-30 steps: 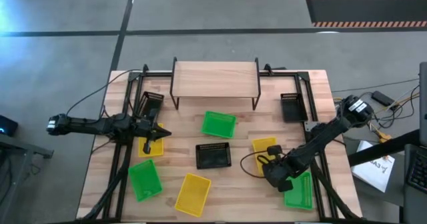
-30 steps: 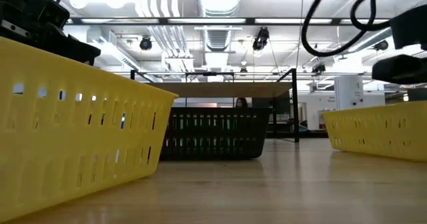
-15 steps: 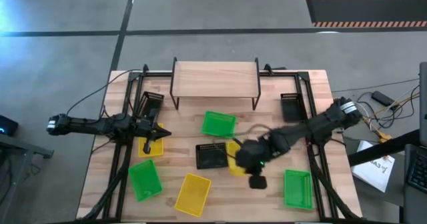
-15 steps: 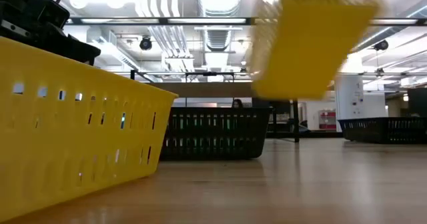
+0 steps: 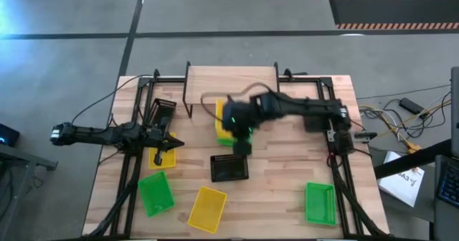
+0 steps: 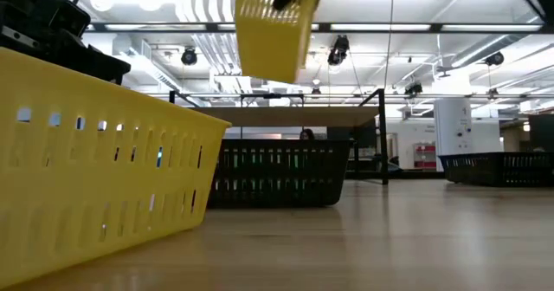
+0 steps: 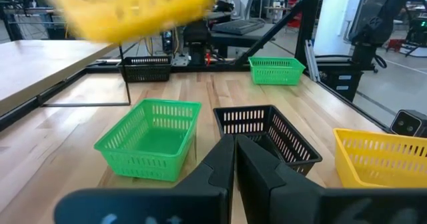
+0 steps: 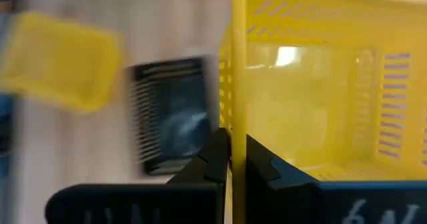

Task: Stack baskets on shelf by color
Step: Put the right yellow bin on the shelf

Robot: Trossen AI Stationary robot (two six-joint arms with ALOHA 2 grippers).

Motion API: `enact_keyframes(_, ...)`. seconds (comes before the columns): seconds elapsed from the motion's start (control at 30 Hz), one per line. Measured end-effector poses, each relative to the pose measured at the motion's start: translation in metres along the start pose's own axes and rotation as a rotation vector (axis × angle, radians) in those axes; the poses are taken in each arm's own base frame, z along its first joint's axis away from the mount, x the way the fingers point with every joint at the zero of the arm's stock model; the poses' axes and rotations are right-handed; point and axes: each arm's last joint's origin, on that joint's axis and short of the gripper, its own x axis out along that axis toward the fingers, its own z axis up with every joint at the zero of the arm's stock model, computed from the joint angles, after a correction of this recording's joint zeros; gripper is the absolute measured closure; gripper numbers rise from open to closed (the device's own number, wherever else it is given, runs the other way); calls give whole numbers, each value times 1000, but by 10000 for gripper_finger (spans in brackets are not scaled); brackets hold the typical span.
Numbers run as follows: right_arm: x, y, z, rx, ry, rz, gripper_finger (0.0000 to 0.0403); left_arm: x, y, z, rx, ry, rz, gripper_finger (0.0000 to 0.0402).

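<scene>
At lower centre of the high view a yellow basket (image 5: 207, 206) sits on the desk (image 5: 272, 198), a black basket (image 5: 229, 168) beyond it. The left gripper (image 5: 171, 145), jaws clenched empty, waits mid-left. Farther up, the right gripper (image 5: 237, 126) is grasping a lifted yellow basket (image 6: 267, 27) over the green basket (image 7: 152, 137), before the shelf (image 5: 231, 83).

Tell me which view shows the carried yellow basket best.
The right wrist view: the yellow basket fills its right half, its wall pinched by the right gripper. The low view shows it airborne above the shelf. The left wrist view shows a blur of it; the high view, only a yellow sliver beside the arm.
</scene>
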Motion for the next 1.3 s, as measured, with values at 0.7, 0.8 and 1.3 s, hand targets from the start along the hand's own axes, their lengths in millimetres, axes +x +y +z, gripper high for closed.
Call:
enact_keyframes(0.7,37,-150,-7,-43,92,-322,394,0,0,0,0,0,0,402)
enact_keyframes(0.8,41,-155,-11,-47,98,-269,394,0,0,0,0,0,0,402)
enact_keyframes(1.3,60,-158,-18,-101,130,-249,385,0,0,0,0,0,0,402)
